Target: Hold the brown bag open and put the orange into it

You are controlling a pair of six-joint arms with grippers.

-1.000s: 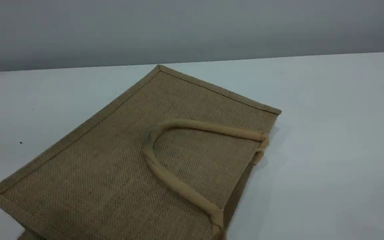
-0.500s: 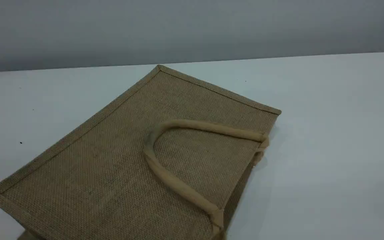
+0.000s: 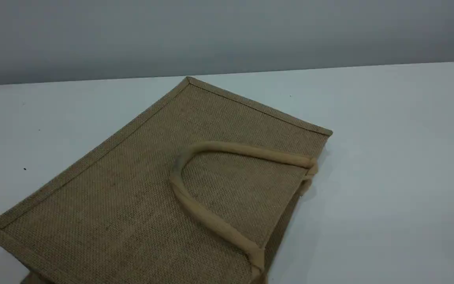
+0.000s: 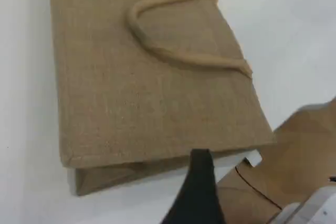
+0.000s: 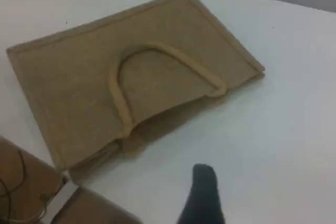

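The brown bag (image 3: pixel 132 205) lies flat on the white table, its mouth edge turned to the right. One beige handle (image 3: pixel 195 211) is folded back across its top face. In the left wrist view the bag (image 4: pixel 136 98) fills the middle, and the one dark fingertip (image 4: pixel 201 179) of my left gripper hangs just short of its near edge, touching nothing. The right wrist view has the bag (image 5: pixel 79 82) with its mouth slightly gaping, and my right gripper's fingertip (image 5: pixel 203 187) stands over bare table in front of it. Both grippers hold nothing. The orange is out of view.
A brown cardboard-like surface (image 4: pixel 299 166) with a thin dark cable lies by the bag's corner; the same brown surface (image 5: pixel 23 177) shows in the right wrist view. The table's far edge (image 3: pixel 329 68) meets a grey wall.
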